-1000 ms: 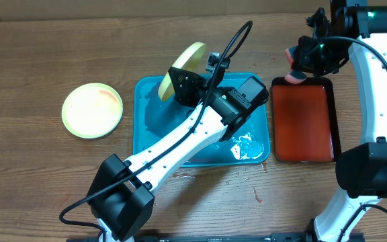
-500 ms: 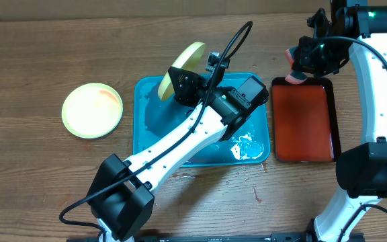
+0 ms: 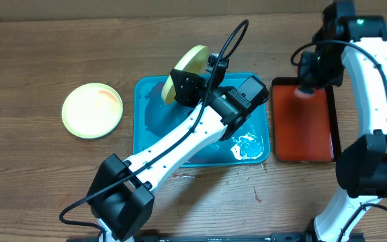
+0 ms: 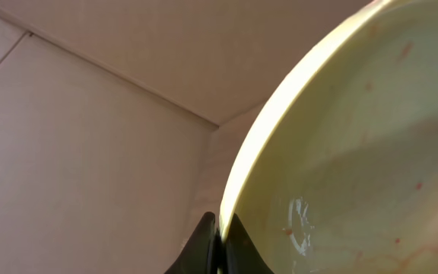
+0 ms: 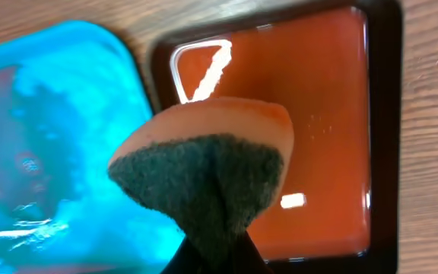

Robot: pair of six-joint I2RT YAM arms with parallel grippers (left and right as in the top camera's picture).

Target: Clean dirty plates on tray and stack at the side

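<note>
The left gripper [image 3: 179, 85] pinches the rim of a tilted yellow-green plate [image 4: 356, 144] just ahead of it above the turquoise tray [image 3: 150, 131], and the right gripper [image 3: 308, 86], clamped on the sponge [image 5: 204, 164] over the red tray [image 3: 304, 131], should lower it into that tray

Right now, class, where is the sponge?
Overhead view, right side: the sponge is pinched in the right end effector, above the far end of the red tray.
</note>
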